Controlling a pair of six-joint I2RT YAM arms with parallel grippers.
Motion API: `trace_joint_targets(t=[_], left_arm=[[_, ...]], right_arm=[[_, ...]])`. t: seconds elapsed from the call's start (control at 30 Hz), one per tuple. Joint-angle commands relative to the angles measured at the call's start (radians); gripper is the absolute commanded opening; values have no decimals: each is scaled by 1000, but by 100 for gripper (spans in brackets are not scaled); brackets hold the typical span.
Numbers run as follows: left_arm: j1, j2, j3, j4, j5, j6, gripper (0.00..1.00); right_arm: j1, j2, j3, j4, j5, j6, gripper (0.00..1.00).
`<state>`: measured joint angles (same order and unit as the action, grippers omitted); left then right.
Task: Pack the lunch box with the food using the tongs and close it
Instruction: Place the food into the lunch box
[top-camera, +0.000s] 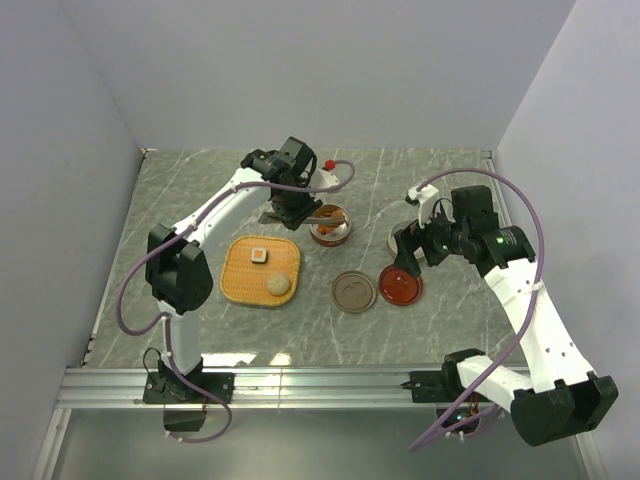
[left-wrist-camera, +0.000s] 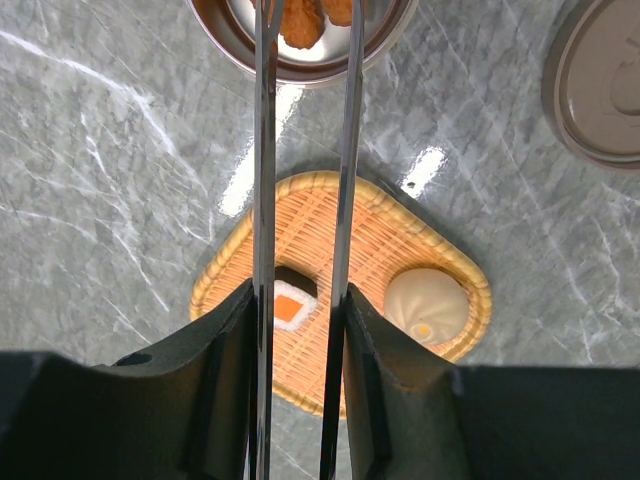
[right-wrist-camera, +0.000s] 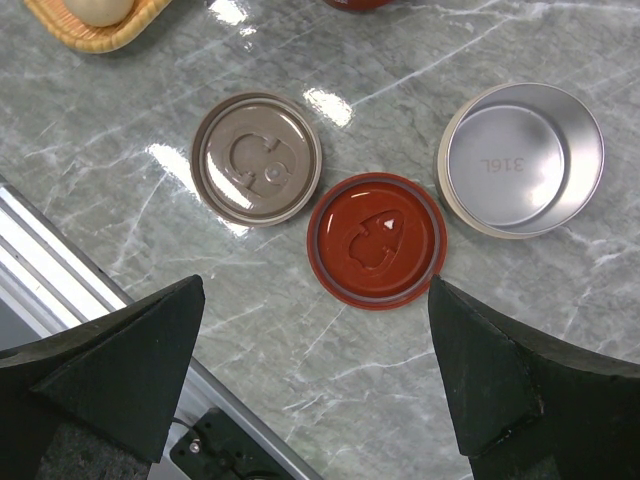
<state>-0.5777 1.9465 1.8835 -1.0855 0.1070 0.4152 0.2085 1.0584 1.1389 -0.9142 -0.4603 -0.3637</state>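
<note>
My left gripper (left-wrist-camera: 297, 318) is shut on the silver tongs (left-wrist-camera: 263, 150), one black finger pressing on each arm. The tongs' arms stand slightly apart and reach over the round lunch box bowl (left-wrist-camera: 236, 48), where orange-brown nuggets (left-wrist-camera: 301, 24) lie; the tips are cut off by the frame edge. Below, the white square piece with an orange middle (left-wrist-camera: 292, 306) and the pale ball (left-wrist-camera: 427, 305) rest on the woven tray (left-wrist-camera: 385, 235). In the top view the left gripper (top-camera: 297, 205) hangs beside that bowl (top-camera: 330, 236). My right gripper (right-wrist-camera: 315, 290) is open and holds nothing, above the red lid (right-wrist-camera: 377, 240).
A brown lid (right-wrist-camera: 257, 157) lies left of the red lid, and an empty steel container (right-wrist-camera: 525, 158) stands behind it. In the top view the brown lid (top-camera: 354, 292) and red lid (top-camera: 401, 287) sit between the tray (top-camera: 240, 285) and the right arm. An aluminium rail (top-camera: 300, 385) runs along the near edge.
</note>
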Motion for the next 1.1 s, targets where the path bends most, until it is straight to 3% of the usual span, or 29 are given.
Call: trace_joint_targets(t=[0.0, 0.67, 1.07], left_arm=[[-7, -9, 31, -5, -1, 34, 28], [-21, 19, 54, -10, -24, 33, 54], [-14, -60, 138, -59, -41, -15, 53]], right_arm=[[-11, -1, 10, -2, 5, 0, 100], [-11, 5, 5, 3, 9, 9, 100], [-11, -5, 4, 1, 2, 9, 100]])
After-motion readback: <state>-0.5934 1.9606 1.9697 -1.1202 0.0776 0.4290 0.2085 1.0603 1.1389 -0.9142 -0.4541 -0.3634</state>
